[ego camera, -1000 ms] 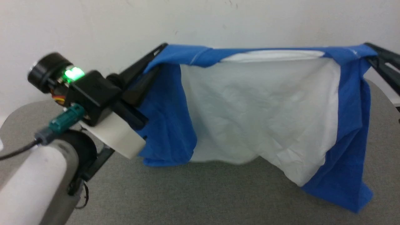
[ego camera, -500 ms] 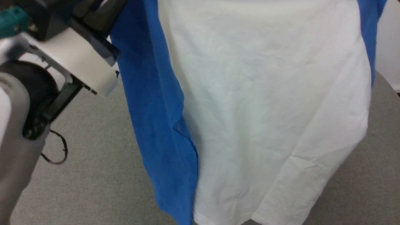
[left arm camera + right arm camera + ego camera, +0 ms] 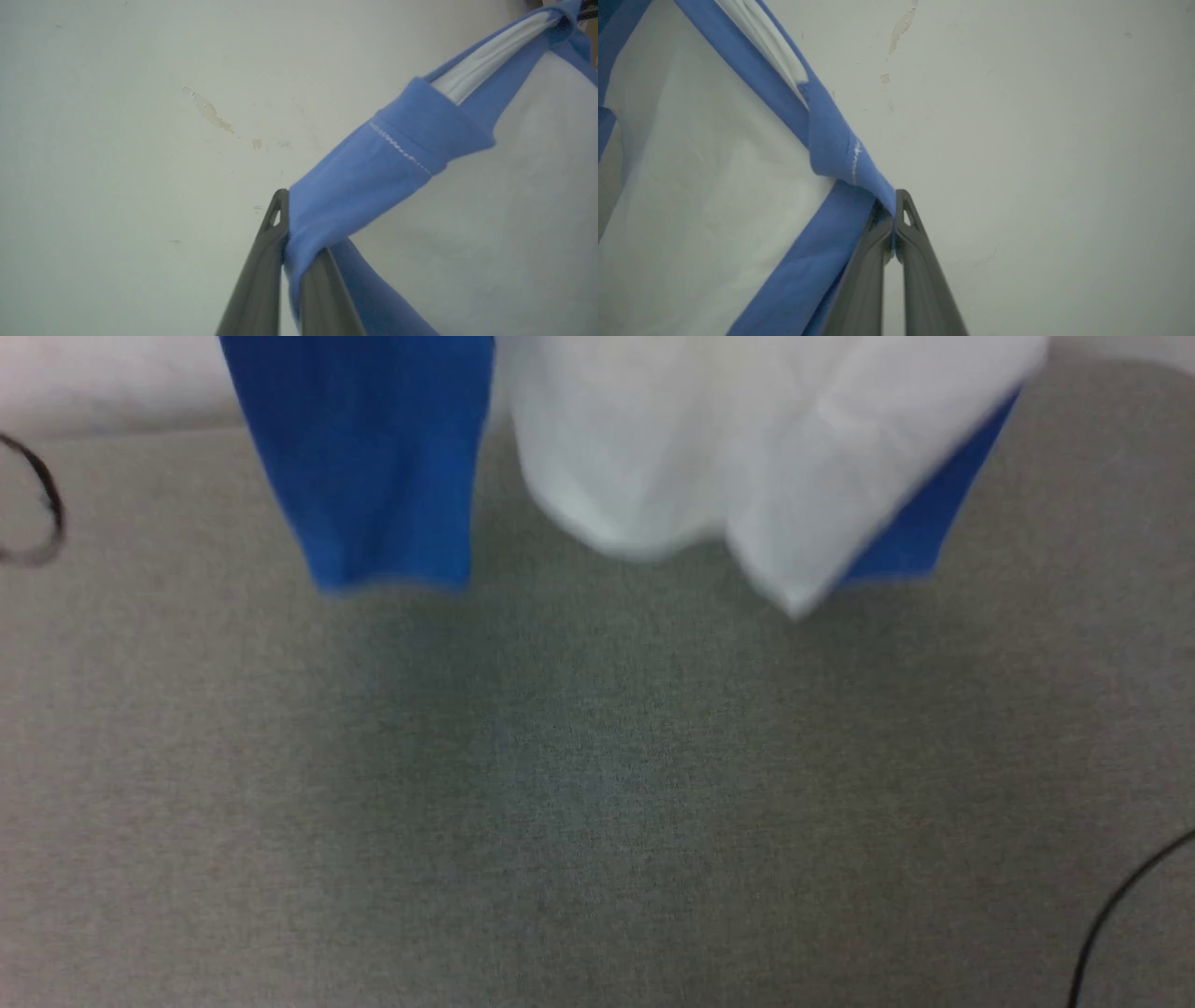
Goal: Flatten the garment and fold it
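Note:
The garment point(image 3: 653, 448) hangs in the air at the top of the head view, its white body between two blue sleeves, the hem ends clear of the grey table point(image 3: 597, 784). In the left wrist view my left gripper point(image 3: 288, 233) is shut on a blue shoulder part of the garment point(image 3: 373, 177). In the right wrist view my right gripper point(image 3: 894, 212) is shut on the other blue shoulder of the garment point(image 3: 836, 149). The cloth stretches taut between the two grips. The chest print is hidden.
A pale wall point(image 3: 117, 140) with chipped paint stands behind the shirt. Black cable loops show at the left edge point(image 3: 42, 504) and the lower right corner point(image 3: 1111, 905) of the head view, over the grey table top.
The garment has risen: a second ago its whole width and both grippers showed, now its lower ends hang at the top. The head camera may have tilted down too.

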